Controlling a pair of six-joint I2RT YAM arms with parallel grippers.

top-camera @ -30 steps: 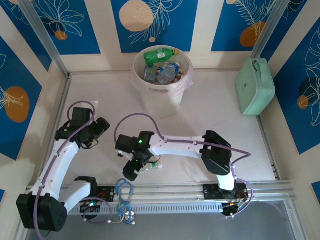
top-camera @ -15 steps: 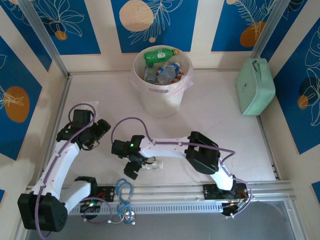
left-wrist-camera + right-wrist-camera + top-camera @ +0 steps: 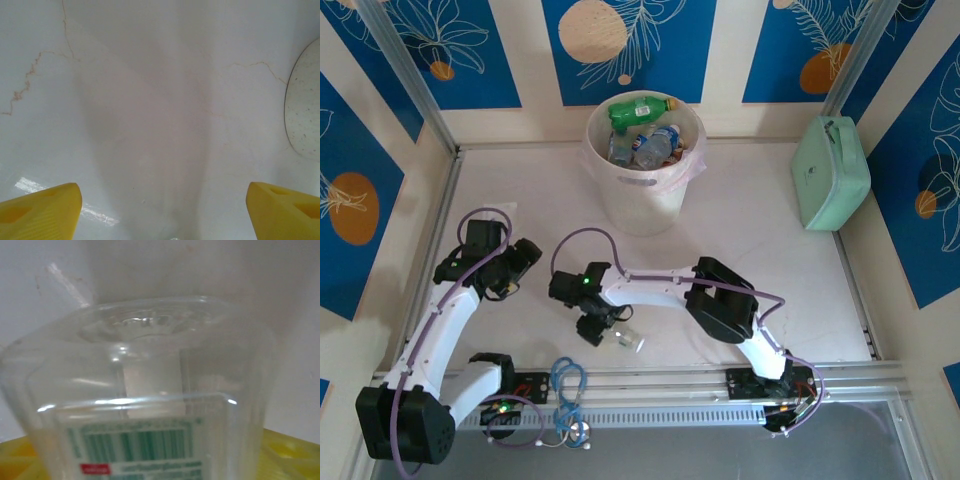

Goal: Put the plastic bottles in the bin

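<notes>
Legend: my left gripper (image 3: 162,212), yellow fingertips (image 3: 40,210) set wide apart, over veined white table (image 3: 150,100); rounded speckled shape (image 3: 305,110) at right edge.

The top camera sits high behind the arm bases (image 3: 772,384), looking down and forward over the whole table (image 3: 770,250). The left wrist camera faces a bare patch of it at close range. The right wrist camera is almost against a clear bottle (image 3: 150,390), which the top view also shows, small.
</notes>
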